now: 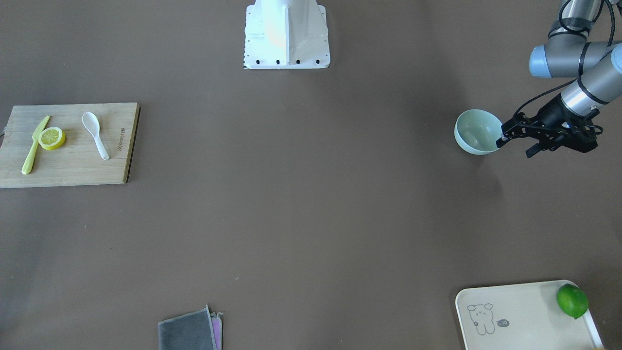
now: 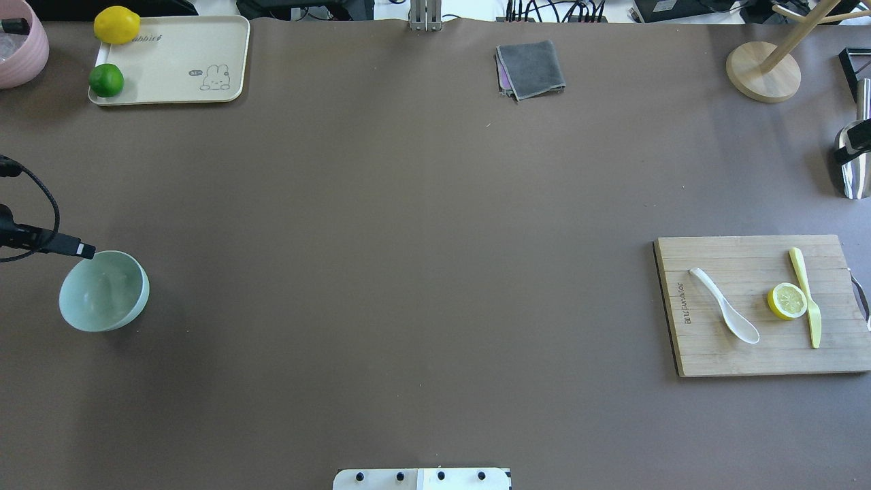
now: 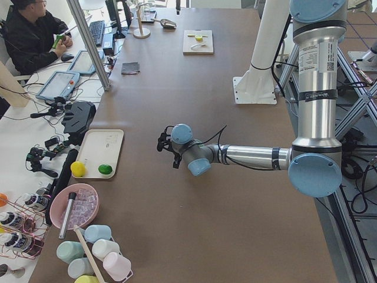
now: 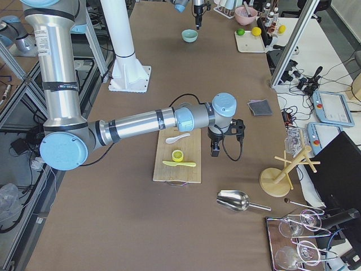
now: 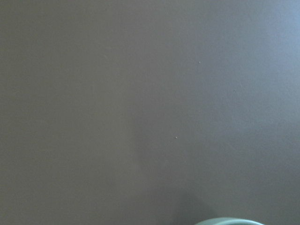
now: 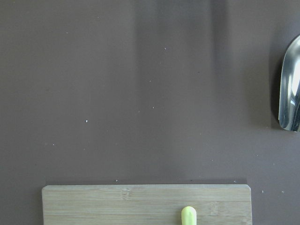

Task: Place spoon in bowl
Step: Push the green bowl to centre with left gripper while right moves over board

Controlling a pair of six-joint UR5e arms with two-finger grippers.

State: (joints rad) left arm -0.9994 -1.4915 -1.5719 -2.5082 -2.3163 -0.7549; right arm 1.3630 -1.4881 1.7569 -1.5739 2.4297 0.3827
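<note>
The white spoon (image 1: 95, 132) lies on a wooden cutting board (image 1: 73, 167), far from both grippers; it also shows in the overhead view (image 2: 725, 314) and the exterior right view (image 4: 179, 137). The pale mint-green bowl (image 1: 474, 131) stands empty and upright on the table (image 2: 102, 292). My left gripper (image 1: 515, 148) is open and empty, with one fingertip (image 2: 85, 250) at the bowl's rim; I cannot tell whether it touches. My right gripper (image 4: 216, 148) hangs beside the board, and it is open.
A yellow-green knife (image 1: 35, 146) and a lemon slice (image 1: 52, 138) lie on the board beside the spoon. A tray (image 1: 515, 316) holds a lime (image 1: 572, 300). A grey cloth (image 1: 187, 334), a metal scoop (image 2: 850, 167) and a wooden stand (image 2: 762, 71) sit along the far side.
</note>
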